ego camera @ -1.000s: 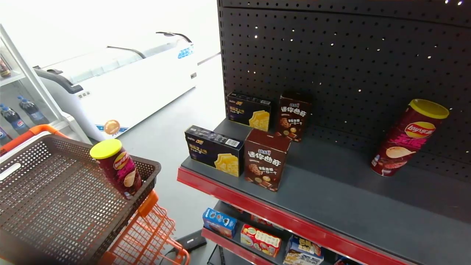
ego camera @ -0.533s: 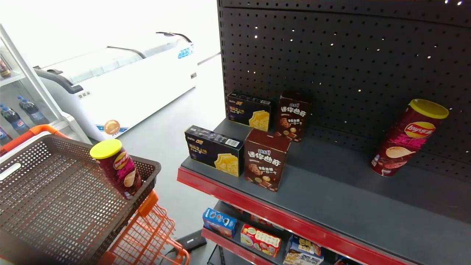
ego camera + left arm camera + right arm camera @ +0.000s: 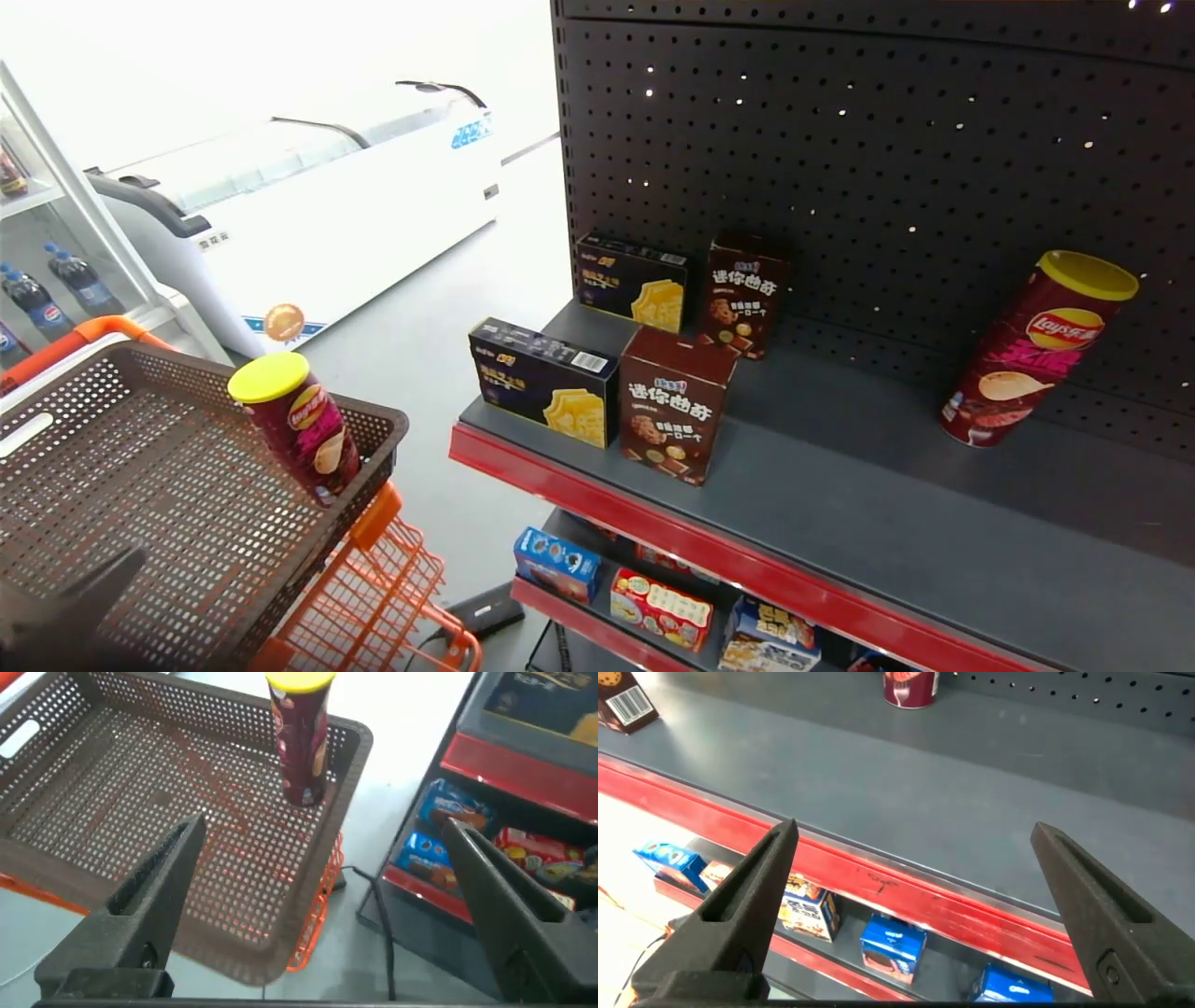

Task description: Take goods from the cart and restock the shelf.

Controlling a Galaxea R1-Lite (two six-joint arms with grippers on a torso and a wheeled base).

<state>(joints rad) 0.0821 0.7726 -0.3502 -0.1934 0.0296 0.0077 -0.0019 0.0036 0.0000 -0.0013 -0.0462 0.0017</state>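
A maroon chips can with a yellow lid (image 3: 297, 427) stands upright in the far right corner of the brown perforated basket (image 3: 140, 504) on the orange cart (image 3: 383, 597). My left gripper (image 3: 322, 905) hangs open above the basket's near edge, well short of the can (image 3: 299, 737), with nothing between its fingers. One of its dark fingers (image 3: 89, 583) shows at the lower left of the head view. A second, matching can (image 3: 1036, 350) stands in front of the pegboard on the grey shelf (image 3: 887, 504). My right gripper (image 3: 915, 915) is open and empty over the shelf's red front edge (image 3: 906, 882).
Two dark biscuit boxes (image 3: 546, 378) and two brown cookie boxes (image 3: 674, 403) occupy the shelf's left part; its middle is bare. Snack packs (image 3: 658, 609) fill the lower shelf. A white chest freezer (image 3: 308, 215) and a drinks cooler (image 3: 37, 299) stand behind the cart.
A finger of my left gripper has come up into the head view's lower left corner over the basket. The cans and boxes have not moved.
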